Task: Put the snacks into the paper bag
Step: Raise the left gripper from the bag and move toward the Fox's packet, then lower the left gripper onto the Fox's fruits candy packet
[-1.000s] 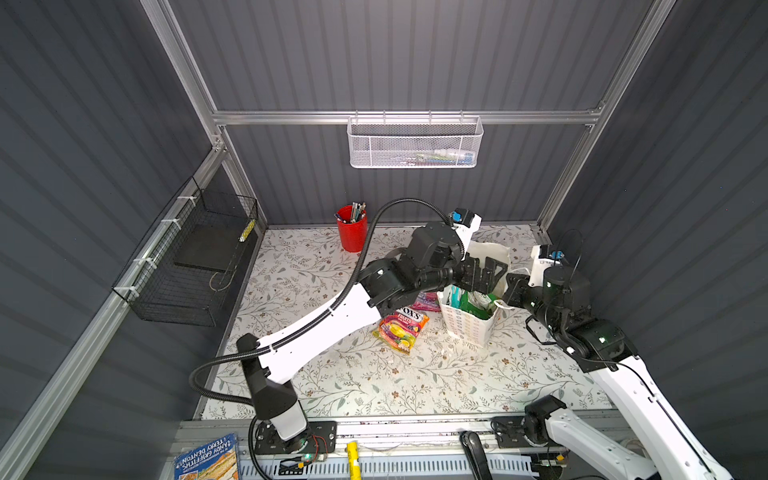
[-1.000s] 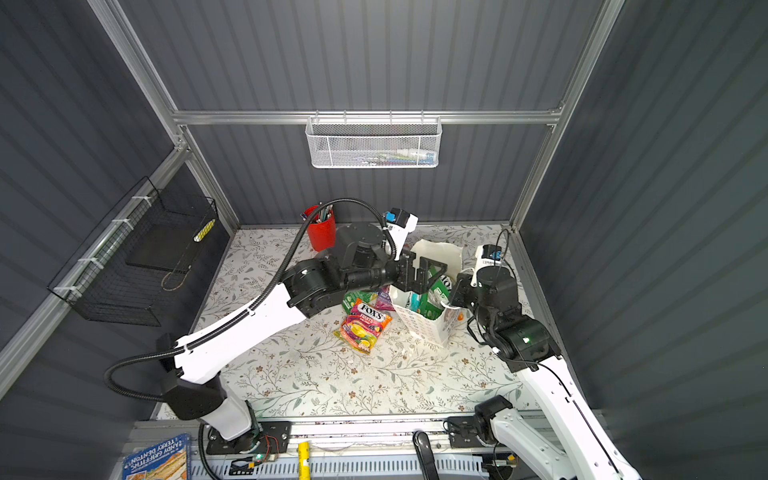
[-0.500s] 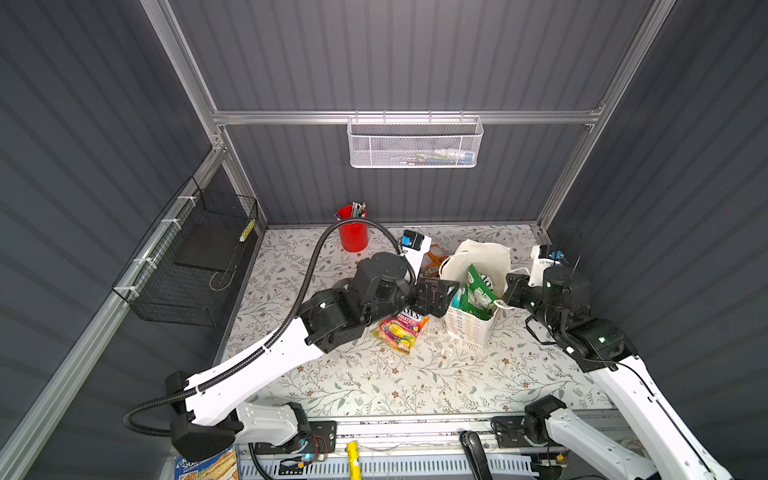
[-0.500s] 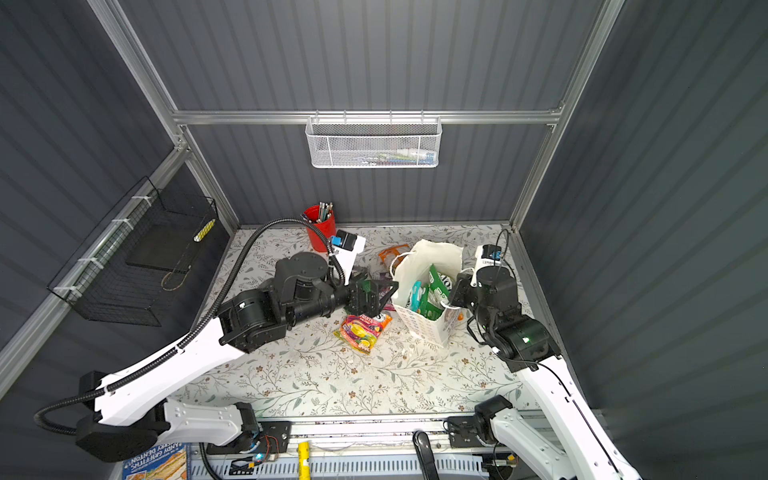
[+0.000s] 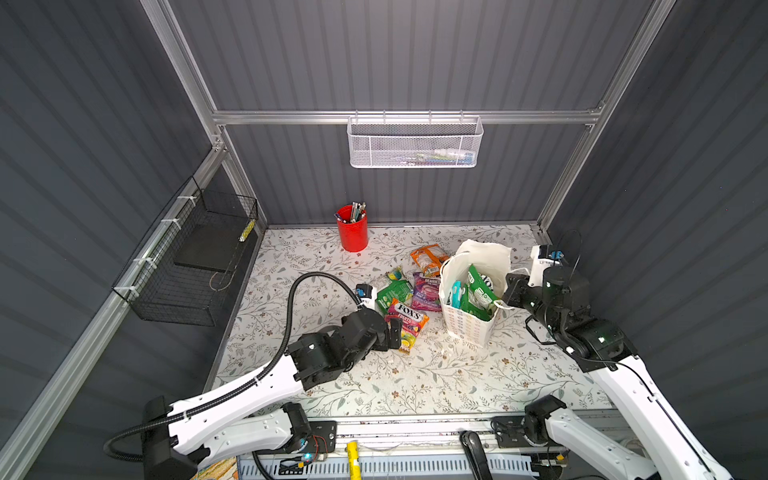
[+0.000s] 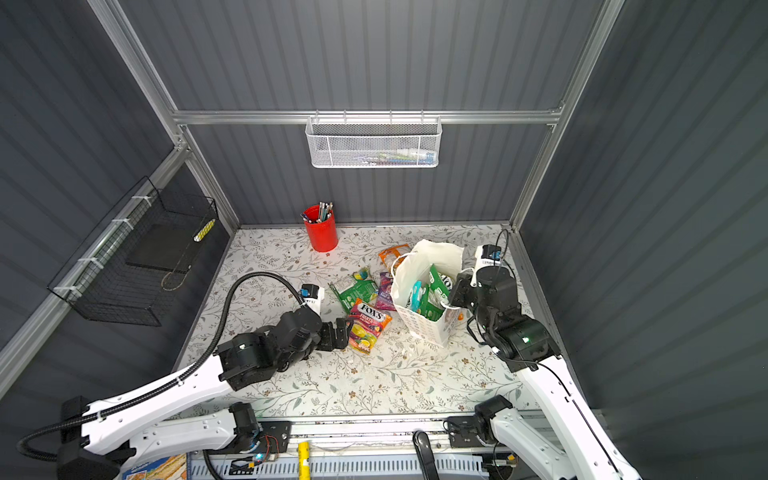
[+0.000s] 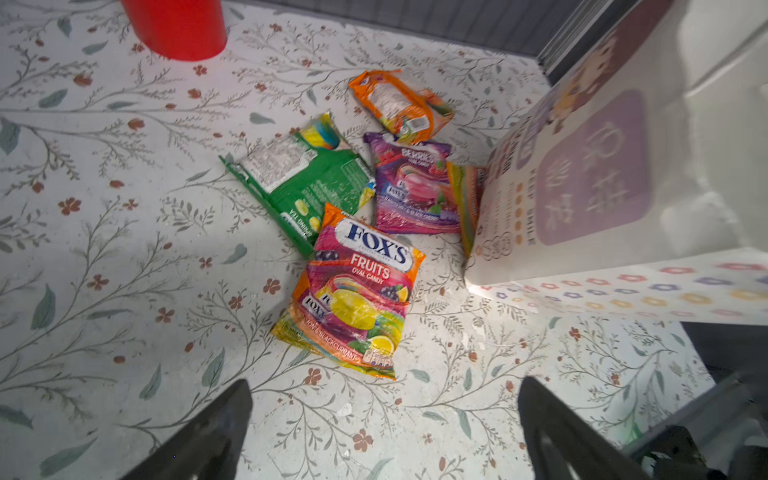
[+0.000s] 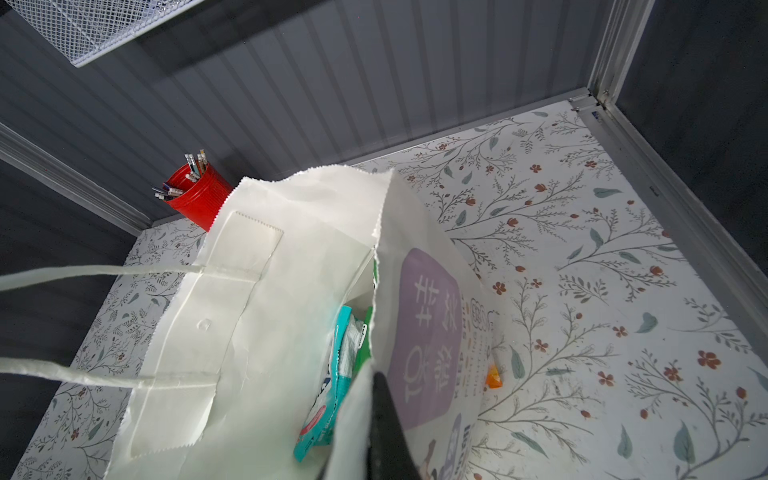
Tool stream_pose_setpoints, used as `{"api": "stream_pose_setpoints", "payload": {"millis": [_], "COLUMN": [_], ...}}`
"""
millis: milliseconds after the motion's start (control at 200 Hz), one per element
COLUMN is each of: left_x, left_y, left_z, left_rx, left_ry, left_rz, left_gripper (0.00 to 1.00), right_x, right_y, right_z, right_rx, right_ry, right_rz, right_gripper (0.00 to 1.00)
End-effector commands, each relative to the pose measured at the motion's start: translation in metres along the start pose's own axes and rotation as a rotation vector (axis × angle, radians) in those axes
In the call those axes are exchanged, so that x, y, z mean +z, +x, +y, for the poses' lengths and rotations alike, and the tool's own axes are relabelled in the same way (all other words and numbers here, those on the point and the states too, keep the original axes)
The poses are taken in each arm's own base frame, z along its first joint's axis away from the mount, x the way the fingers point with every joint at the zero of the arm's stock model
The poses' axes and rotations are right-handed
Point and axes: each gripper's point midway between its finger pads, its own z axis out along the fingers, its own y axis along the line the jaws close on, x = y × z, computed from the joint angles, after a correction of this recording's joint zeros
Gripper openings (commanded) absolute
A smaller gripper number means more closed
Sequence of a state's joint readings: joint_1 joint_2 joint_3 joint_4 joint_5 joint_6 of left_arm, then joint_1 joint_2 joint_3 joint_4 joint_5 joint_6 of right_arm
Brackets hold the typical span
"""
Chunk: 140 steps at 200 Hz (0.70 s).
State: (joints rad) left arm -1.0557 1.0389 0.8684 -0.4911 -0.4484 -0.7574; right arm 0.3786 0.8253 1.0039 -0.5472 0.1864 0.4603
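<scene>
Floral tabletop (image 5: 415,382) | left jaws wide, empty | right jaws pinching paper bag (image 5: 469,326) rim

Flowery white table (image 5: 332,257). Far, left of middle: red cup (image 5: 352,235). On right side: paper bag (image 5: 469,328), standing. Just left of bag: orange packet (image 5: 426,259) farthest, green packet (image 5: 392,291) and purple packet (image 5: 427,291) side by side, FOX'S packet (image 5: 406,324) nearest, corner on green packet.

Both top views: high at front, looking down on whole floral-print tabletop (image 5: 415,374). Left wrist: low, near tall white paper bag (image 7: 582,174) side. Right wrist: just above its mouth.
</scene>
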Motion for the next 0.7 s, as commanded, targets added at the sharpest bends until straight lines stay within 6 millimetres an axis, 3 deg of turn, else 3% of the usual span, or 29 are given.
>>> {"api": "stream_pose_setpoints", "payload": {"millis": [0, 115, 385, 505, 695], "left_x": [0.027, 0.063, 0.131, 0.147, 0.166], "left_y": [0.019, 0.039, 0.056, 0.057, 0.071], "left_z": [0.013, 0.019, 0.029, 0.027, 0.044], "left_rx": [-0.095, -0.171, -0.141, -0.152, -0.231], "left_ry": [-0.068, -0.044, -0.145, -0.172, -0.256], "left_rz": [0.073, 0.179, 0.334, 0.345, 0.327], "left_gripper": [1.00, 1.00, 1.00, 1.00, 1.00], "right_x": [-0.002, -0.005, -0.003, -0.002, -0.001], "right_y": [0.002, 0.002, 0.002, 0.000, 0.002], "right_z": [0.001, 0.003, 0.000, -0.004, 0.003], "right_rx": [-0.006, -0.011, -0.022, -0.023, -0.015], "right_ry": [-0.010, -0.019, 0.001, 0.025, -0.011], "right_rz": [0.000, -0.004, -0.007, -0.015, -0.003], "right_gripper": [0.00, 0.00, 0.00, 0.00, 0.00]}}
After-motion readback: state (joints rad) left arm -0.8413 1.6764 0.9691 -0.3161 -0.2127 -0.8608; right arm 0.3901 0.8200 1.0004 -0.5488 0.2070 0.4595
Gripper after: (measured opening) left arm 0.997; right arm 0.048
